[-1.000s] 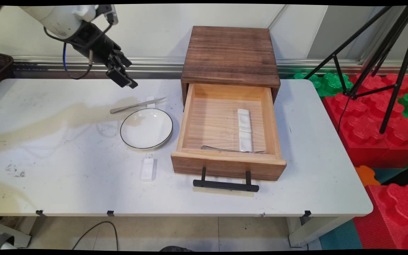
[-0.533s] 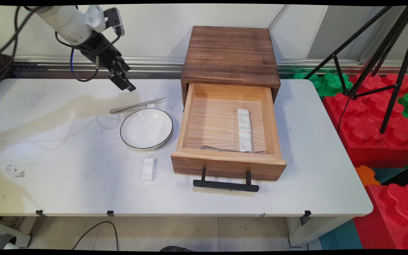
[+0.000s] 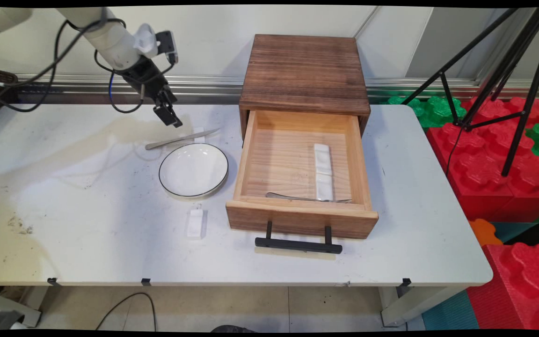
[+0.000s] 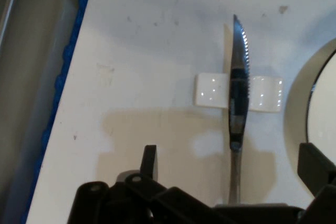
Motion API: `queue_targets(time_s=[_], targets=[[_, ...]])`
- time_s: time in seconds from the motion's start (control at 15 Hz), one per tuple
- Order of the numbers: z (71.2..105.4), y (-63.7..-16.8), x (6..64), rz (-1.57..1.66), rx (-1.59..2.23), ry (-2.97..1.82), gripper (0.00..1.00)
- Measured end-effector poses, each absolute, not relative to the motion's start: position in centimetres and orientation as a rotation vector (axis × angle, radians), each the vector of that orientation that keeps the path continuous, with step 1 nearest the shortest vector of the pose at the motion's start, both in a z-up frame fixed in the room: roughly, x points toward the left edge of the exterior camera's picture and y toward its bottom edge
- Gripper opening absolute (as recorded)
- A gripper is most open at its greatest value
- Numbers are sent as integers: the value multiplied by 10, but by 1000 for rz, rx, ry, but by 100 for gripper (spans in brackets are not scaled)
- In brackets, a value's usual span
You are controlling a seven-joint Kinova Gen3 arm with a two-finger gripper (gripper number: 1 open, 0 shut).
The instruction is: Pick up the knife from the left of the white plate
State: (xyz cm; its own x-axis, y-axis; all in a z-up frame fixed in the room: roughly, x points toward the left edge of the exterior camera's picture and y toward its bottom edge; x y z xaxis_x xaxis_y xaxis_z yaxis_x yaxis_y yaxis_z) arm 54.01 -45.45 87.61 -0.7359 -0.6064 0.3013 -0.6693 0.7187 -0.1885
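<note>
1. Knife (image 3: pixel 183 139) (image 4: pixel 237 103) lies flat on the table (image 3: pixel 87 210), blade propped across a small white rest (image 3: pixel 199 133) (image 4: pixel 210 90), just behind the plate (image 3: pixel 193 169) (image 4: pixel 321 108).
2. Gripper (image 3: pixel 170 117) (image 4: pixel 231 169) hangs above the knife's handle end, apart from it, fingers (image 4: pixel 149 162) spread and holding nothing.
3. A second white rest (image 3: pixel 195 223) lies in front of the plate.
4. Open wooden drawer (image 3: pixel 301 220) to the right holds a white piece (image 3: pixel 323 172) and a utensil (image 3: pixel 307 198).

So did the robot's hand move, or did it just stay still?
Yes. The end effector has dropped toward the table, closer to the knife behind the plate. Its fingers are open.
</note>
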Motion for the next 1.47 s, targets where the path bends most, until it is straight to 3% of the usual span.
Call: queue_targets(time_s=[1.47], targets=[[804, -493, 545, 273, 979, -2800, 100]])
